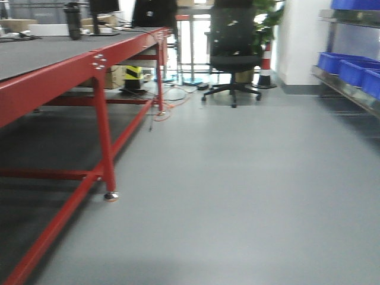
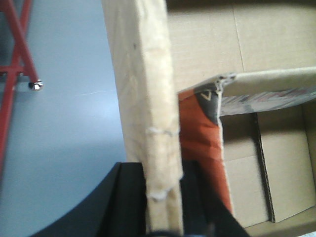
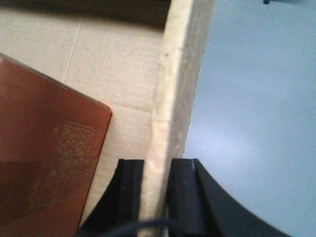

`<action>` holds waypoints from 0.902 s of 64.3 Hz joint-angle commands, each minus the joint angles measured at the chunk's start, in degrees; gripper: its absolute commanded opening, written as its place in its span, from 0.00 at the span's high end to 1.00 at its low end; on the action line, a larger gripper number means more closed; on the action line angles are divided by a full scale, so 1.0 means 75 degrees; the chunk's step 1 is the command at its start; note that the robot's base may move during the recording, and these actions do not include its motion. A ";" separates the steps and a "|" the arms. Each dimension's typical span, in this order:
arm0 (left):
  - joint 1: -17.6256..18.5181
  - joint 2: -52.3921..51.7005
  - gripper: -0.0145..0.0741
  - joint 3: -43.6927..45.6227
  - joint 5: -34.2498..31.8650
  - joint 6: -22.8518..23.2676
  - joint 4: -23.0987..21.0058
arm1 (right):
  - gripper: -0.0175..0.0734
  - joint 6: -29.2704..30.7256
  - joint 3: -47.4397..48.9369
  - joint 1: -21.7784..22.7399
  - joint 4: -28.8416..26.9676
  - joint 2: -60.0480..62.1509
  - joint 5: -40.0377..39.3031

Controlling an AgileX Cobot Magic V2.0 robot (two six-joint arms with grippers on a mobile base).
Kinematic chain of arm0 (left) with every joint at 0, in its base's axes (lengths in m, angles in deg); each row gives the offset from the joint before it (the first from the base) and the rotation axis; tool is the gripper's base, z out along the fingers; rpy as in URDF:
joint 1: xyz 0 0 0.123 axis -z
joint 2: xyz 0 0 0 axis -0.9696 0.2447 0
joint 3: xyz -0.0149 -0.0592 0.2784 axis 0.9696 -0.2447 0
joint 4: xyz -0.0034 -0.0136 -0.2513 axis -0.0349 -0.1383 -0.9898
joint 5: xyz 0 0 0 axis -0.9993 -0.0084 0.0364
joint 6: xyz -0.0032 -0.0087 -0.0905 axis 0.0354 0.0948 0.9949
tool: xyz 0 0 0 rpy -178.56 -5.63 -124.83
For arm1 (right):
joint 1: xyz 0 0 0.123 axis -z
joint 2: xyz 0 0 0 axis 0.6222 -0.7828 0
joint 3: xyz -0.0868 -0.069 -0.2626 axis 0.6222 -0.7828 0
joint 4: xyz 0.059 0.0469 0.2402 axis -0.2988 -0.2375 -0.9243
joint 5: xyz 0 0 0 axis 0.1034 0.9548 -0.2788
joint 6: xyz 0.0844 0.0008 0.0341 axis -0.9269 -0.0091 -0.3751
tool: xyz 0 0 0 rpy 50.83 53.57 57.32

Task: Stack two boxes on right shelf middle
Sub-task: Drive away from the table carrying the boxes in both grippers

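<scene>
My left gripper (image 2: 162,173) is shut on the upright tan cardboard wall (image 2: 143,84) of a large open box. My right gripper (image 3: 157,167) is shut on the opposite wall (image 3: 177,74) of the same box. The box hangs between them above the grey floor. Inside it lies a red-and-white printed box (image 2: 197,128), which also shows in the right wrist view (image 3: 49,163). A tan cardboard flap (image 2: 269,81) lies over it. I cannot pick out a second tan box. The steel shelf (image 1: 347,92) stands at the far right of the front view. Neither gripper nor box shows there.
A red-framed table (image 1: 101,107) with a grey top runs along the left; its foot (image 2: 34,85) shows in the left wrist view. Blue bins (image 1: 350,68) sit on the shelf. A black office chair (image 1: 233,53) and a striped cone (image 1: 265,65) stand ahead. Cables lie on the floor.
</scene>
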 commanded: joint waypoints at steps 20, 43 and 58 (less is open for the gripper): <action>0.0040 -0.0074 0.96 0.0092 -0.0384 0.0026 -0.0200 | 0.98 0.0049 0.0064 0.0056 0.0088 0.0059 -0.0356; 0.0040 -0.0074 0.96 0.0092 -0.0384 0.0026 -0.0200 | 0.98 0.0049 0.0064 0.0056 0.0088 0.0059 -0.0356; 0.0040 -0.0074 0.96 0.0092 -0.0384 0.0026 -0.0200 | 0.98 0.0049 0.0064 0.0056 0.0088 0.0059 -0.0356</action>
